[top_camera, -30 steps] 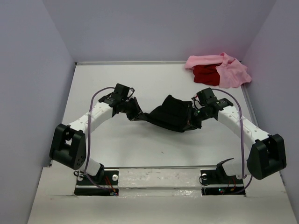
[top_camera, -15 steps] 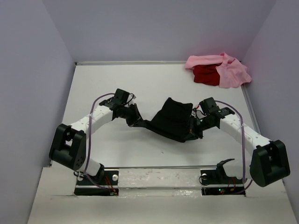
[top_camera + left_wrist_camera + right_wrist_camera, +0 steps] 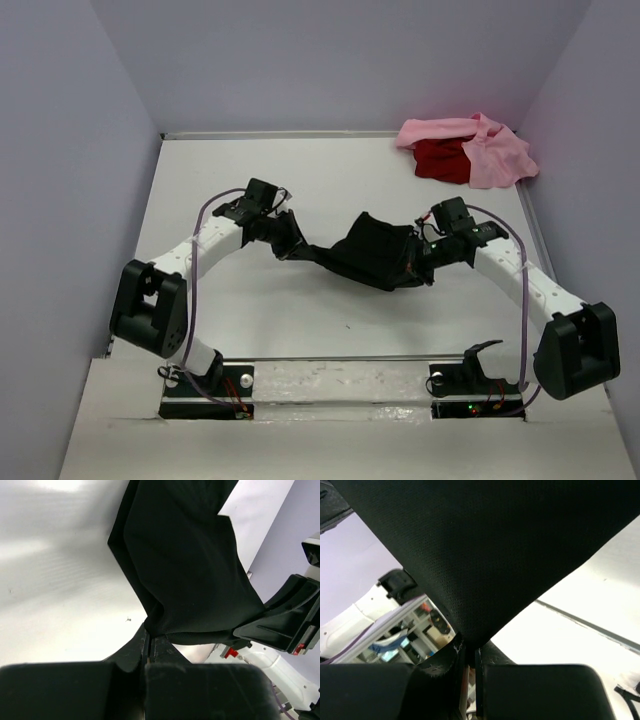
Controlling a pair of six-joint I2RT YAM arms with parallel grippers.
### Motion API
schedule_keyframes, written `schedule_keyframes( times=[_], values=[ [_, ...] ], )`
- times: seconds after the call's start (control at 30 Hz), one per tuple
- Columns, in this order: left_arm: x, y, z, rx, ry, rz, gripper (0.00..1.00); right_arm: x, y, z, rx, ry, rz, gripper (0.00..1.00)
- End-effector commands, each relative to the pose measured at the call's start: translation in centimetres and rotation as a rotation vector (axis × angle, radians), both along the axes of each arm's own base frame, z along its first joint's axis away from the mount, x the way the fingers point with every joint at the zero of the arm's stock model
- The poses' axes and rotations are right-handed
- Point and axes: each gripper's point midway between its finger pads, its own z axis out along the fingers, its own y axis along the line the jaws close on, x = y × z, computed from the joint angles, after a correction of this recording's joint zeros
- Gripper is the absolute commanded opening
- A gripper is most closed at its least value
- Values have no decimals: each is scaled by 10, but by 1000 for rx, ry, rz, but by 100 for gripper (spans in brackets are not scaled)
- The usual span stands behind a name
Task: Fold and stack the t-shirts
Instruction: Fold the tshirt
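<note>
At the left of the top view, the left arm (image 3: pixel 212 238) reaches out over the white table (image 3: pixel 250 170) toward the centre. The left gripper (image 3: pixel 289 241) has its fingers pressed together on a bunched edge of the black t-shirt (image 3: pixel 372 254). In the left wrist view the two fingers meet with only a thin slit between them, and the cloth (image 3: pixel 185 565) comes out of that pinch (image 3: pixel 148 636) and spreads away over the table.

The black t-shirt is in the middle of the table, strung between the two grippers. It sags in the centre, and a raised fold rises on its far side. Whether its lowest part touches the table cannot be told.

At its right end, the right gripper (image 3: pixel 420 264) is likewise clamped on the cloth. In the right wrist view the fabric (image 3: pixel 485 545) narrows to a point held between the closed fingers (image 3: pixel 470 649). The right arm (image 3: pixel 512 266) runs back from there to its base at the near edge.

In the far right corner of the table, well apart from both grippers, the light pink t-shirt (image 3: pixel 497 156) lies crumpled. It lies partly over the red t-shirt (image 3: pixel 440 160).
</note>
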Motion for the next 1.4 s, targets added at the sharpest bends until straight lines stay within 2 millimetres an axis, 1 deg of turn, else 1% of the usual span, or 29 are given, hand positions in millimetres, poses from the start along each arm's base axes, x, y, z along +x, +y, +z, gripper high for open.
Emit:
schedule_keyframes(
  times=[0.0, 0.03, 0.1, 0.13, 0.2, 0.27, 0.3, 0.37, 0.4, 0.47, 0.5, 0.53, 0.6, 0.67, 0.7, 0.77, 0.83, 0.87, 1.0, 1.03, 1.1, 1.13, 1.17, 1.2, 1.23, 1.27, 1.3, 1.33, 1.37],
  values=[
    [33, 2, 5, 17, -65, 38, 0, 18, -10, 10, -73, -54, -58, 0],
    [39, -1, 9, 12, -79, 35, 0, 21, -11, 10, -83, -65, -65, 0],
    [46, -4, 7, 17, -81, 24, 0, 25, -14, 9, -110, -78, -85, 0],
    [52, -6, 13, 10, -101, 21, 0, 26, -16, 8, -120, -82, -91, 0],
    [58, -8, 10, 17, -95, 12, 0, 27, -20, 1, -151, -73, -108, 0],
    [66, -13, 15, 8, -112, 4, 0, 31, -24, -5, -184, -78, -128, 0],
    [70, -15, 9, 9, -102, 0, 0, 33, -25, -8, -196, -76, -139, 0],
    [78, -20, 14, -9, -114, -8, 0, 42, -30, -14, -236, -96, -163, 0],
    [81, -22, 9, -5, -102, -11, 0, 45, -31, -15, -248, -102, -174, 0],
    [93, -26, 15, -13, -129, -17, 0, 57, -39, -20, -294, -120, -206, 0],
    [96, -28, 10, -6, -117, -21, 0, 59, -40, -22, -307, -122, -213, 0],
    [103, -31, 16, -16, -138, -23, 0, 62, -42, -23, -320, -129, -218, 0],
    [113, -38, 20, -37, -160, -42, 0, 71, -47, -27, -359, -148, -227, 0],
    [120, -44, 23, -55, -179, -56, 0, 79, -47, -27, -371, -166, -228, 0],
    [126, -46, 25, -60, -195, -69, 0, 80, -46, -32, -375, -154, -220, 0],
    [131, -47, 23, -54, -209, -74, 0, 85, -39, -33, -341, -159, -203, 0],
    [133, -48, 22, -54, -216, -80, 0, 88, -37, -40, -340, -133, -191, 0],
    [132, -48, 19, -50, -208, -82, 0, 90, -34, -40, -332, -134, -187, 0],
    [130, -45, 9, -33, -199, -87, 0, 98, -29, -46, -319, -122, -182, 0],
    [128, -43, 3, -24, -190, -85, 0, 102, -27, -46, -313, -128, -178, 0],
    [131, -37, -3, -8, -191, -79, 0, 111, -22, -54, -305, -114, -163, 0],
    [133, -33, -7, 4, -195, -78, 0, 120, -18, -51, -290, -131, -151, 0],
    [137, -27, -11, 12, -193, -69, 0, 125, -15, -62, -292, -97, -135, 0],
    [139, -24, -18, 19, -184, -65, 0, 130, -12, -64, -285, -97, -124, 0],
    [143, -19, -23, 23, -177, -58, 0, 140, -7, -59, -273, -112, -122, 0],
    [145, -14, -26, 27, -173, -50, 0, 147, -4, -60, -263, -116, -119, 0],
    [154, -3, -33, 29, -173, -30, 0, 153, -2, -71, -270, -96, -108, 0],
    [159, 2, -36, 32, -173, -20, 0, 159, 0, -72, -268, -96, -103, 0],
    [165, 8, -37, 34, -176, -8, 0, 173, 6, -64, -251, -124, -100, 0]
  ],
)
